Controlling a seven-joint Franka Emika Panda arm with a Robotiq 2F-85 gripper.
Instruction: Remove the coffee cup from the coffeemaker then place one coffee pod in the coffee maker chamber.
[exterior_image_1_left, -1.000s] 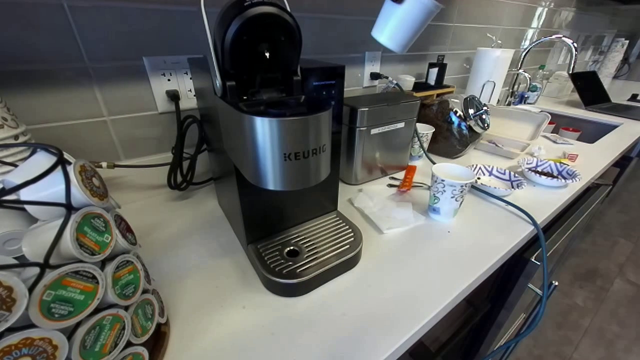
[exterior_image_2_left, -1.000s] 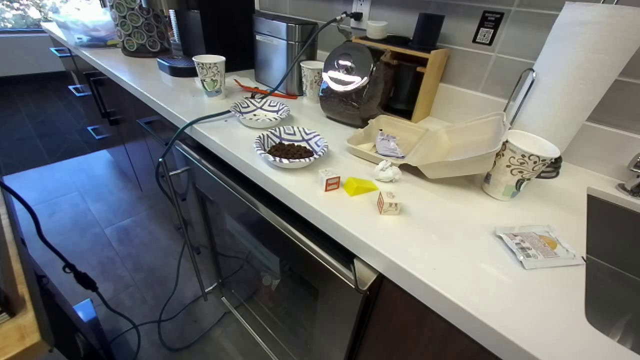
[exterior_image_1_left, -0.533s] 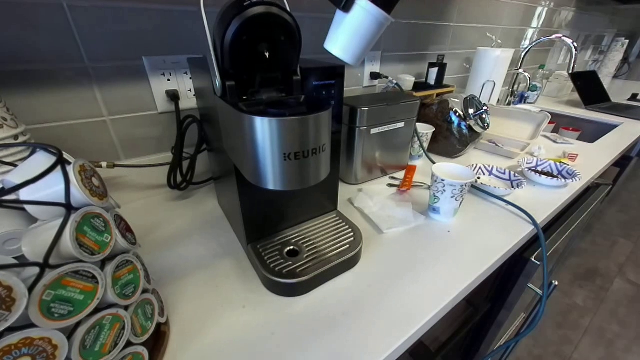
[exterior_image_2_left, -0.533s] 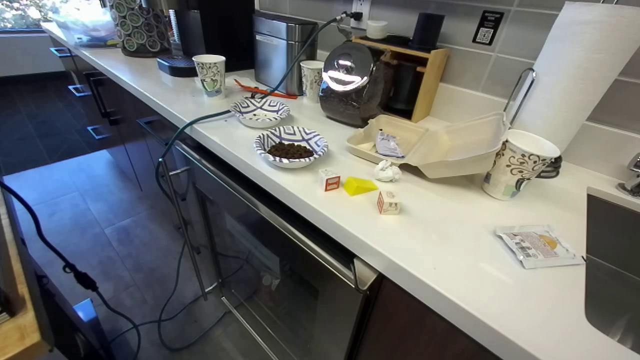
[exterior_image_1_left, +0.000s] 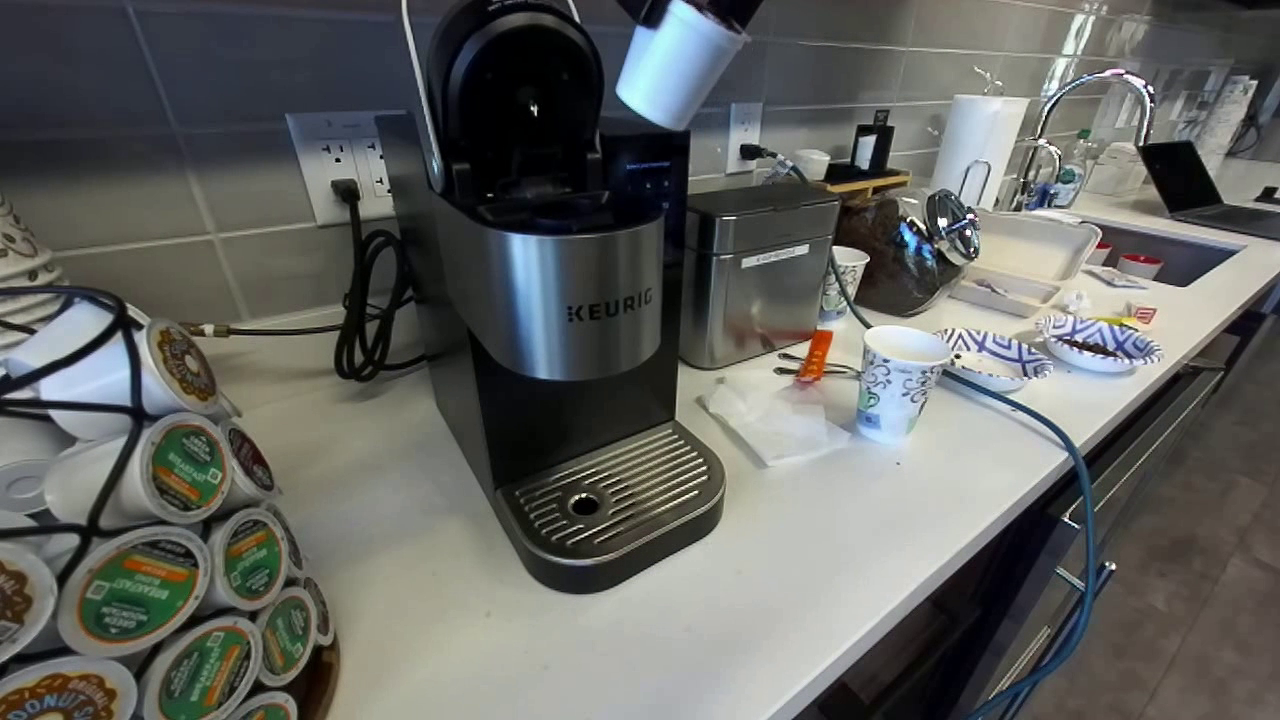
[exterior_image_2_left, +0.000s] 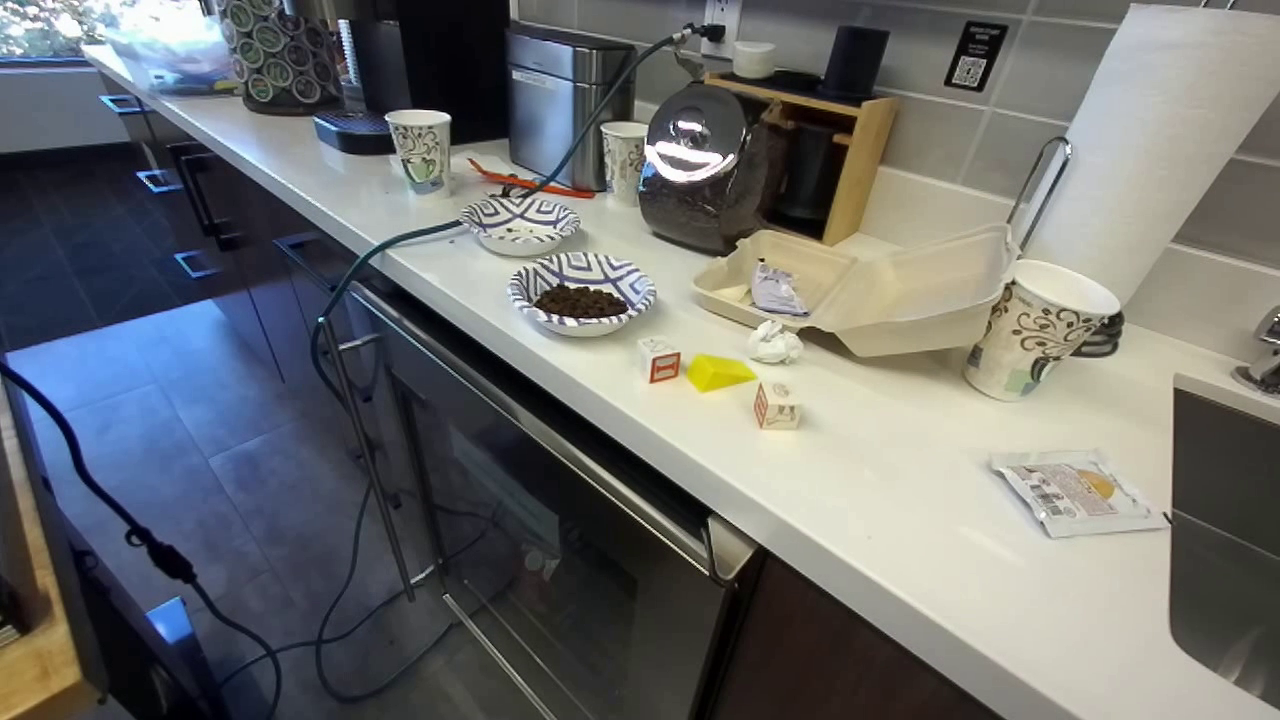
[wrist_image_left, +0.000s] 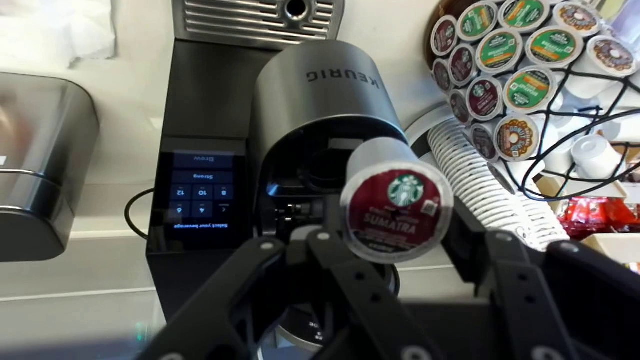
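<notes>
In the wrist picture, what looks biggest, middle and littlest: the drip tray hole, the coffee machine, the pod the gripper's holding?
1. Coffee machine
2. Held pod, close up, so it looks extra big
3. Drip tray hole

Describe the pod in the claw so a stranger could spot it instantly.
In the wrist view, find the coffee maker. Across it, the claw grips a maroon-lidded pod marked SUMATRA. Other pods, some maroon too, sit piled nearby; only this one is held.

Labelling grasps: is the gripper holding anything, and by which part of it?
Yes. The gripper has a Sumatra coffee pod, pinched by opposite sides near its wider, lidded end.
</notes>
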